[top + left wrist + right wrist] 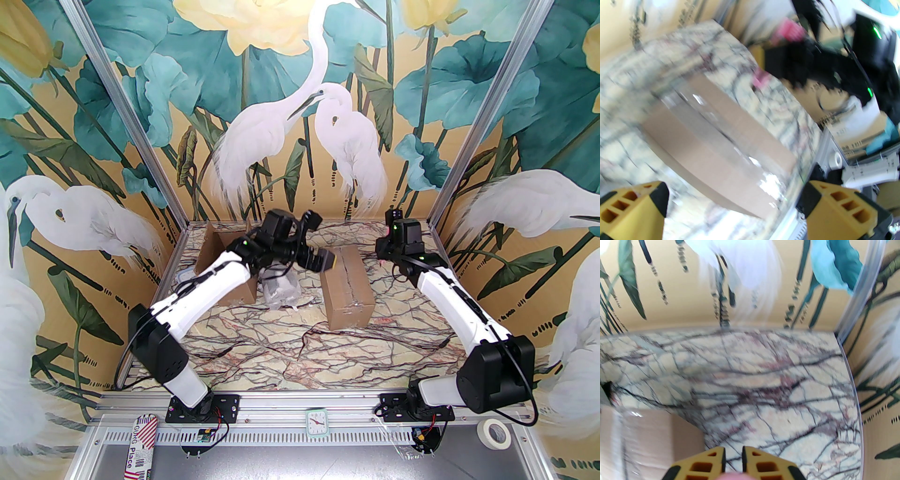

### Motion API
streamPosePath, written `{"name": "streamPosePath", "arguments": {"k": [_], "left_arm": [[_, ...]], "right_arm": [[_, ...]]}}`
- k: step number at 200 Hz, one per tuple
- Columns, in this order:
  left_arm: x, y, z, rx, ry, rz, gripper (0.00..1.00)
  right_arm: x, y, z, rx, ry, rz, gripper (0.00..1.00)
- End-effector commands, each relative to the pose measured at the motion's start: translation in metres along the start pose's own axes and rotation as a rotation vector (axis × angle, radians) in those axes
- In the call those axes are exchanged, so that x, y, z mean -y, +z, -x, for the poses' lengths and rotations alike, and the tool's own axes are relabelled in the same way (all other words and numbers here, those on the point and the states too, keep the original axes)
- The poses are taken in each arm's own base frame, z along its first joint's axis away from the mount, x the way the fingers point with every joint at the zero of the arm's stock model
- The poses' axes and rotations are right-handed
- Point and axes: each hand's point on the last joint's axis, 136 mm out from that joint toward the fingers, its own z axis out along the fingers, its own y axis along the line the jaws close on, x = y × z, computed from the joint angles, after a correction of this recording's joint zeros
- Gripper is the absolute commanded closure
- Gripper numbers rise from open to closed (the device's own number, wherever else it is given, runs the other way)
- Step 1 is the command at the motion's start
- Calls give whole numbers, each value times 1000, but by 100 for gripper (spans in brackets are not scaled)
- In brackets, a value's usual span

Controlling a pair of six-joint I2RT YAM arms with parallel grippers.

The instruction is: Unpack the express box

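The sealed brown express box (349,290) lies in the middle of the marble table, with clear tape along its top seam. In the left wrist view this box (721,145) is blurred and lies just ahead of the yellow fingers (635,211). My left gripper (328,262) hovers open over the box's far left corner, with nothing between its fingers. The right gripper (733,451) is at the back right, past the box's far end, its fingers nearly together. A small pink object (733,476) shows between their bases, and a pink blur (787,30) sits at that gripper's tip.
An opened cardboard box (220,262) stands at the back left under my left arm. A clear plastic-wrapped bundle (281,290) lies between it and the sealed box. Painted walls close in the table on three sides. A tape roll (494,433) rests on the front rail.
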Motion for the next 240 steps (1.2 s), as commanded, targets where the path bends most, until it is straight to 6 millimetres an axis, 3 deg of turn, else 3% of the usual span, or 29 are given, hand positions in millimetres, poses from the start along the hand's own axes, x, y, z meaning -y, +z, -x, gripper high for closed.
{"name": "streamPosePath", "arguments": {"k": [1, 29, 65, 109, 137, 157, 176, 199, 221, 240], "left_arm": [[-31, 29, -10, -88, -5, 4, 1], [-37, 36, -11, -111, 4, 9, 0], [-55, 33, -19, -129, 4, 57, 0], [-65, 27, -25, -136, -1, 85, 0], [-73, 20, -31, -146, 29, 131, 1], [-84, 13, -31, -143, 17, 137, 1], [-93, 10, -29, -133, -15, 105, 4], [-94, 16, -30, -145, -60, 26, 12], [-89, 26, -34, -171, -85, -45, 17], [-87, 35, -36, -176, -102, -91, 22]], "right_arm": [[-8, 27, -11, -75, -3, 7, 98], [-16, 57, -25, -150, -51, 14, 99], [-54, 86, -27, -172, -173, 117, 100], [-110, 82, -14, -122, -237, 351, 99], [-102, 78, -3, -91, -240, 299, 100], [-89, 62, 21, -21, -228, 238, 100], [-89, 37, 46, 79, -202, 246, 100], [-103, 4, 70, 251, -187, 293, 100], [-126, -16, 74, 346, -190, 372, 100], [-148, -20, 68, 382, -217, 405, 100]]}}
